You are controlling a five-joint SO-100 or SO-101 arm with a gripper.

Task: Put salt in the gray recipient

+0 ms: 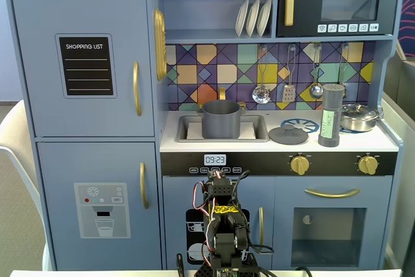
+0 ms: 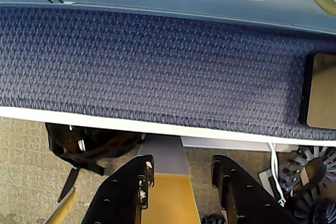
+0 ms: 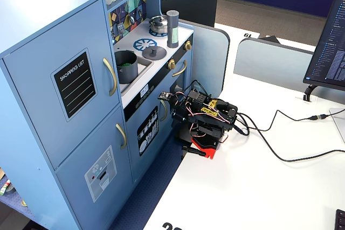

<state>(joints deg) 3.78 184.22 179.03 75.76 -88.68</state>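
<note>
1. Tool [image 2: 181, 174] first: in the wrist view its two dark fingers stand spread with nothing between them, pointing down over the edge of the white surface [image 3: 259, 187] at the blue carpet [image 2: 157, 66] below the toy kitchen [image 1: 84, 63].
2. Folded low, the arm [image 3: 205, 117] sits well below the kitchen counter, far from anything it has to lift.
3. Up on that counter stands the salt [image 1: 331, 115], upright, between the flat gray lid [image 1: 288, 135] and the shiny steel pan [image 1: 358, 117].
4. It looks to me like a light, stiff toy shaker with smooth sides, tall and slim, so easy to tip; I would pinch it across the middle of the body, around the label, rather than near the perforated top.
5. Sitting in the sink recess left of the lid is the gray recipient [image 1: 221, 119], open-topped and wider than the shaker.
6. Something green lies inside the pot in a fixed view [image 3: 125, 64]; I cannot tell what.
7. Hidden from the wrist camera are both shaker and pot, and the front fixed view cuts off the arm's base.
</note>
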